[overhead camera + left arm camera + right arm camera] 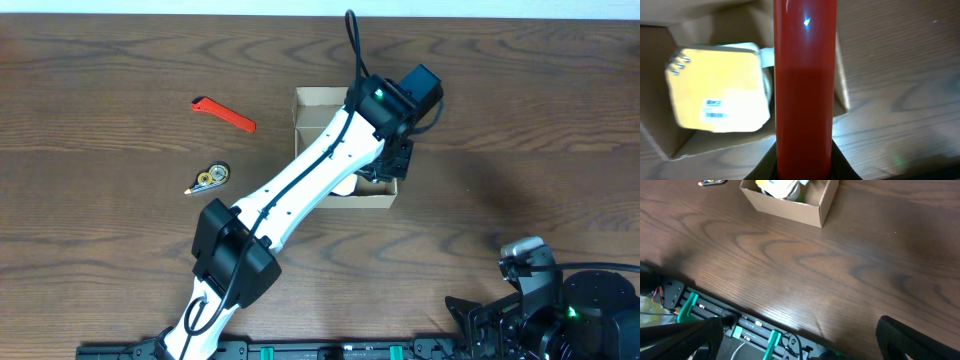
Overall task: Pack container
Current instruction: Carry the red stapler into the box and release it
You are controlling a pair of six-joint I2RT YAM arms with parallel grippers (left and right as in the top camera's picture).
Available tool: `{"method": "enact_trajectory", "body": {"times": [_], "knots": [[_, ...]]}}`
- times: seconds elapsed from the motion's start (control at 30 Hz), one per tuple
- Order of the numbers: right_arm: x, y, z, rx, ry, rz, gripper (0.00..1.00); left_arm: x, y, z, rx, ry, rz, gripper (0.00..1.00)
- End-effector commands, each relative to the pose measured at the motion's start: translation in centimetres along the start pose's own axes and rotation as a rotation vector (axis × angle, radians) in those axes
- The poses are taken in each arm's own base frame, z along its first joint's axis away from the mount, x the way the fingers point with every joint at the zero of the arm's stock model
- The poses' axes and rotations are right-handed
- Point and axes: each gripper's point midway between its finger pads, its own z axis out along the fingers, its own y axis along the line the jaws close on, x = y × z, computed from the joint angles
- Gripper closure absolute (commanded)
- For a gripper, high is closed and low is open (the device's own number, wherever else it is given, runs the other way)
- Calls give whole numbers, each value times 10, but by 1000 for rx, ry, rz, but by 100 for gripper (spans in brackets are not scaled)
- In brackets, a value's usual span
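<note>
The container, a tan cardboard box (312, 100), stands open at mid-table. It also shows in the left wrist view (841, 92) and the right wrist view (805, 210). My left gripper (393, 163) is over the box's right side, shut on a smooth red tube-like object (805, 95) that points over the box's right wall. A yellow pad with a barcode label (720, 95) lies inside the box. My right gripper (800, 340) is open and empty near the front right edge of the table, far from the box.
A red cutter (224, 113) and a small tape dispenser (209, 178) lie on the table left of the box. My left arm (300, 190) stretches diagonally over the box. A rail with green clamps (740, 325) runs along the front edge.
</note>
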Motion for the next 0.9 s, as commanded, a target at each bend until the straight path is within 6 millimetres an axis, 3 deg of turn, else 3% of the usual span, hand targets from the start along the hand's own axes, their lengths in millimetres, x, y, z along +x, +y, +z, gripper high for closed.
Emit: {"method": "enact_trajectory", "body": {"times": [0.0, 0.2, 0.47, 0.87], "knots": [[0, 0, -1, 2, -3, 2, 1, 3, -7, 4, 17, 6, -55, 94], [0, 0, -1, 2, -4, 2, 1, -6, -14, 20, 48, -25, -144, 94], [0, 0, -1, 2, -3, 2, 1, -13, 2, 37, -27, -78, -296, 94], [0, 0, -1, 2, -3, 2, 1, -12, 4, 50, -26, -80, -303, 94]]}}
